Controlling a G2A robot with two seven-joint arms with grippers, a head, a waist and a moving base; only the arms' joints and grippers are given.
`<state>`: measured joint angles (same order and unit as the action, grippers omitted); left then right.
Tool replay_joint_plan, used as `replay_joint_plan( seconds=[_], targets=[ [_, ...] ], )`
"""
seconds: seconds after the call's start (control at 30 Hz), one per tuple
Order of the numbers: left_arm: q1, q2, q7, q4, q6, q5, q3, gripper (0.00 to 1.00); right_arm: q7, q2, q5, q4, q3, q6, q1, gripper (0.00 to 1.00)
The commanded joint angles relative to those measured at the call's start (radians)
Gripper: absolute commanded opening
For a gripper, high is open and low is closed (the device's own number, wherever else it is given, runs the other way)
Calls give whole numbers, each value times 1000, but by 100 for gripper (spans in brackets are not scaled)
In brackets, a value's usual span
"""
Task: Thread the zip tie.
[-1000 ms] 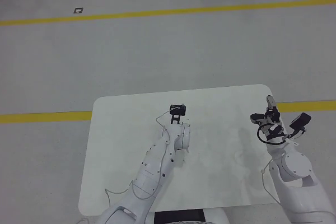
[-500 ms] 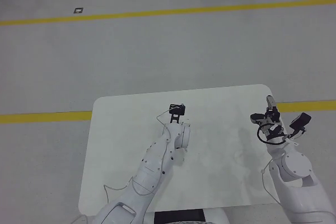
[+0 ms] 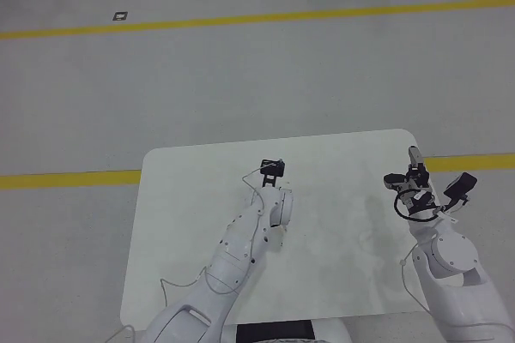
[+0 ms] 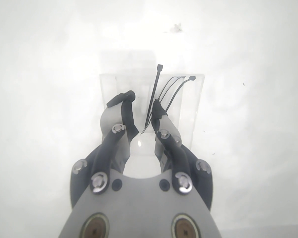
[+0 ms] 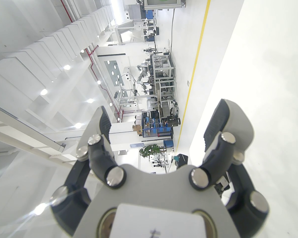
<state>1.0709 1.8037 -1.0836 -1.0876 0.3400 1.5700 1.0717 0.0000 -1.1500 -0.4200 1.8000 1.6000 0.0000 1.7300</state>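
Several black zip ties [image 4: 156, 87] lie in a clear plastic tray [image 4: 188, 115] on the white table [image 3: 343, 257]. One tie is thicker, the others thin, with their heads pointing away from the wrist. My left gripper [image 4: 142, 100] hangs open just above the tray, its fingers either side of the ties' tail ends, the thin ties close against one fingertip [image 4: 157, 106]. In the top view the left gripper [image 3: 272, 169] is at the table's back middle. My right gripper [image 5: 162, 110] is open and holds nothing, raised at the table's right edge [image 3: 415, 161].
A small speck of debris [image 4: 176, 27] lies on the table beyond the tray. The table's far edge is close behind the left gripper. Grey floor with yellow lines [image 3: 60, 180] surrounds the table.
The left arm's elbow has shifted slightly while its gripper stays in place. The right arm has not moved.
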Motion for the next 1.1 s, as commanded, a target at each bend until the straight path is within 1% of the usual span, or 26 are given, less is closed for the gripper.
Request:
replay_joint_plan(
  seconds=[0.0, 0.07, 0.23, 0.3, 0.4, 0.53, 0.67, 0.8, 0.9, 0.93, 1.03, 1.07],
  targets=[
    [-2, 2, 1, 5, 0, 0, 1, 14, 0, 0, 0, 0, 0, 0, 0, 100],
    [-5, 4, 2, 13, 0, 0, 2, 12, 0, 0, 0, 0, 0, 0, 0, 100],
    [-13, 9, 6, 30, 0, 0, 6, 11, 0, 0, 0, 0, 0, 0, 0, 100],
    [-15, 11, 7, 37, 0, 0, 7, 1, 0, 0, 0, 0, 0, 0, 0, 100],
    [-17, 13, 10, 43, 0, 0, 8, 0, 0, 0, 0, 0, 0, 0, 0, 100],
    [-12, 12, 15, 37, 0, 0, 6, 0, 0, 0, 0, 0, 0, 0, 0, 100],
    [-1, 3, 18, 17, 0, 0, 0, 0, 0, 0, 0, 0, 0, 0, 0, 100],
    [21, -12, 15, -28, 0, 0, -14, 0, 0, 0, 0, 0, 0, 0, 0, 100],
    [45, -30, 10, -80, 0, 0, -32, 0, 0, 0, 0, 0, 0, 0, 0, 100],
    [53, -36, 7, -99, 0, 0, -38, 0, 0, 0, 0, 0, 0, 0, 0, 100],
    [84, -61, 2, -173, 0, 0, -61, 0, 0, 0, 0, 0, 0, 0, 0, 100],
    [99, -73, 2, -206, 0, 0, -70, 0, 0, 0, 0, 0, 0, 0, 0, 100]
  ],
)
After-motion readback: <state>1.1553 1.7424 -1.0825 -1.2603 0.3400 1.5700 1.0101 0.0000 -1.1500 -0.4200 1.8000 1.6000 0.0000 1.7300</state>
